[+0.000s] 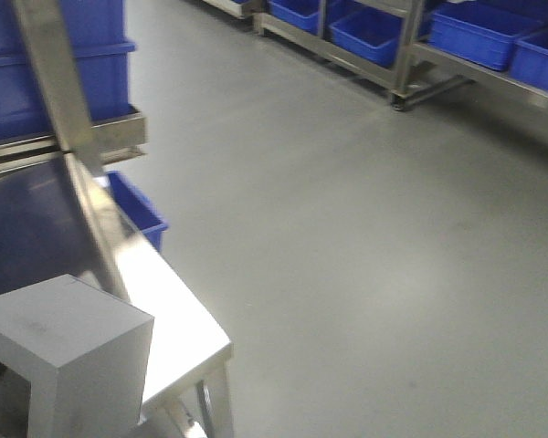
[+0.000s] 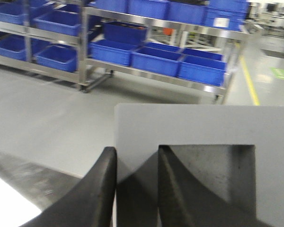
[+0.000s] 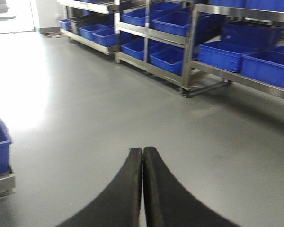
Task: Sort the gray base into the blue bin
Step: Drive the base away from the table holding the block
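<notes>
Gray base (image 1: 66, 351): sits at the lower left of the front-facing view, at the near end of the worktop, with its plain faces towards the camera. It hangs clear above the steel. In the left wrist view it fills the lower right, with the square recess facing the camera.

Left pincer (image 2: 136, 156): clamped on one wall of the gray base. One black finger (image 2: 97, 189) lies against the outer face and the other is inside the recess, with the wall held between them.

Right pincer (image 3: 142, 156): closed, its two black fingers pressed tip to tip with nothing between them. It is out over bare floor.

Blue bins (image 1: 96, 78): two deep ones are stacked at the upper left of the front-facing view, on a steel ledge behind a slanted steel bar. They are well apart from the gray base.

Low blue bin (image 1: 142, 214): sits beyond the far edge of the worktop, below the ledge, with one corner and part of its rim showing.

Worktop (image 1: 178, 315): bright steel, its corner and one leg visible just right of the gray base.

Racks (image 3: 189, 71): steel shelving across the floor, with rows of blue bins on each level.

Floor (image 1: 365, 255): smooth gray.
</notes>
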Tool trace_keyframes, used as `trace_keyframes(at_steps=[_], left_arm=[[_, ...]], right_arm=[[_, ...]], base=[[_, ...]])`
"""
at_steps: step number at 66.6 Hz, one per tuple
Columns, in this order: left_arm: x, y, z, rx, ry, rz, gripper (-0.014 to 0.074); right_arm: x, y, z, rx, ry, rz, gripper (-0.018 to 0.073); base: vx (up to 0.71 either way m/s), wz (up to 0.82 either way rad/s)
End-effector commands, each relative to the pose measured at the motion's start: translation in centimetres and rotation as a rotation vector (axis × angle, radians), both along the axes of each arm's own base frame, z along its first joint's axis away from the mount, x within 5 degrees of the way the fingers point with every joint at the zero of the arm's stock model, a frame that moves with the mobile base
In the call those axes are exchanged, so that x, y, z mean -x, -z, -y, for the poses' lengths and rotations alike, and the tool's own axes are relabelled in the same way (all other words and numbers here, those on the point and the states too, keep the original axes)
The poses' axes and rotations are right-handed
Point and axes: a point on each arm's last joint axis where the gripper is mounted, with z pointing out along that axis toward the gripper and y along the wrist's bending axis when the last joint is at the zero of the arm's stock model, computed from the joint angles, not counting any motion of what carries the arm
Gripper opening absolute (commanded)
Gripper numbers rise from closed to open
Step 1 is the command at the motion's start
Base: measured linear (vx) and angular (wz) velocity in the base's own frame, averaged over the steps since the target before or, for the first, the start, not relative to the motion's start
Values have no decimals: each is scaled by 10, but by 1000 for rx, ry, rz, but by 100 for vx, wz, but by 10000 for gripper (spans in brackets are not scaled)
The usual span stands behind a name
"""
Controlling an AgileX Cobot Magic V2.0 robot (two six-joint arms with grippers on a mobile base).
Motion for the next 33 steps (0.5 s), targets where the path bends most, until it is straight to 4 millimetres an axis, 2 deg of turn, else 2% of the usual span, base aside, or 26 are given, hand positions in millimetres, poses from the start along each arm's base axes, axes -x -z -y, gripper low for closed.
trace_keyframes(at_steps=[1,33], left_arm=[[0,-20,1,87,15,101,-8],[0,-20,1,87,15,101,-8]], right_arm=[[0,-6,0,21,-4,81,-5],[0,-6,0,21,-4,81,-5]], base=[[-8,-54],[-7,-65]])
